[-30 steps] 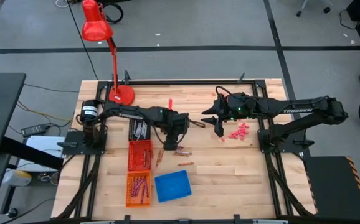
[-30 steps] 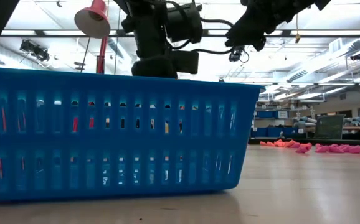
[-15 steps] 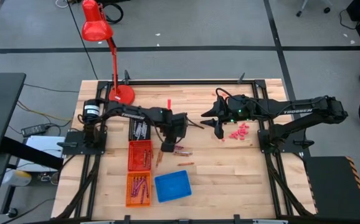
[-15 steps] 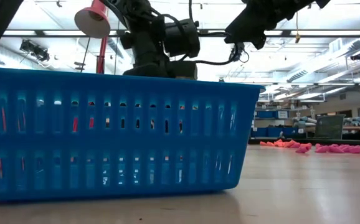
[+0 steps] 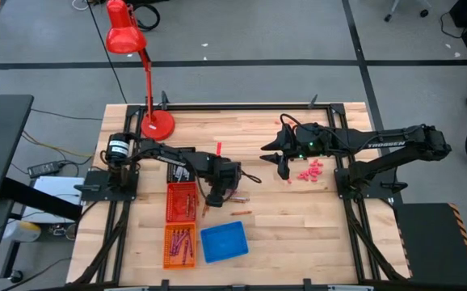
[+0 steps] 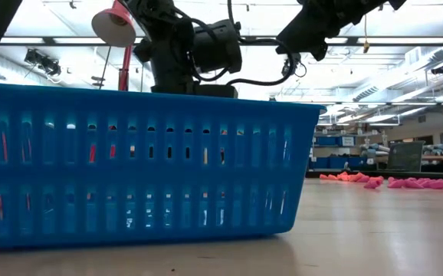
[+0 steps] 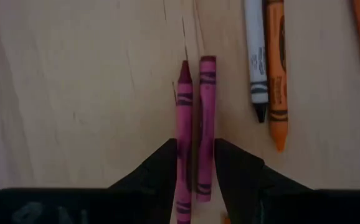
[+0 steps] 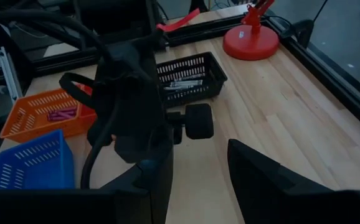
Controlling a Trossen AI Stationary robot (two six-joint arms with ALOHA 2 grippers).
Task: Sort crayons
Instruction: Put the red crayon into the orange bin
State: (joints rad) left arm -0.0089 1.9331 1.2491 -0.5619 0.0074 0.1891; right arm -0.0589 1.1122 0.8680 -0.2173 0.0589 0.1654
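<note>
Two magenta crayons between the left end effector's fingers, lying lengthwise along its reach

The two magenta crayons (image 7: 194,130) lay side by side and touching on the bare surface (image 7: 74,93), their long axes running straight out ahead of the left end effector (image 7: 194,171), tips pointing away from it. Its fingers (image 7: 161,171) were spread to either side of the near ends, not visibly pinching, so a grip would close across both sticks at once. Just beside them lay a grey-white crayon (image 7: 253,56) and an orange crayon (image 7: 276,74), parallel and outside the fingers. The right end effector (image 5: 284,168) hung well apart with fingers spread, holding nothing, so the left arm was much the nearer.
</note>
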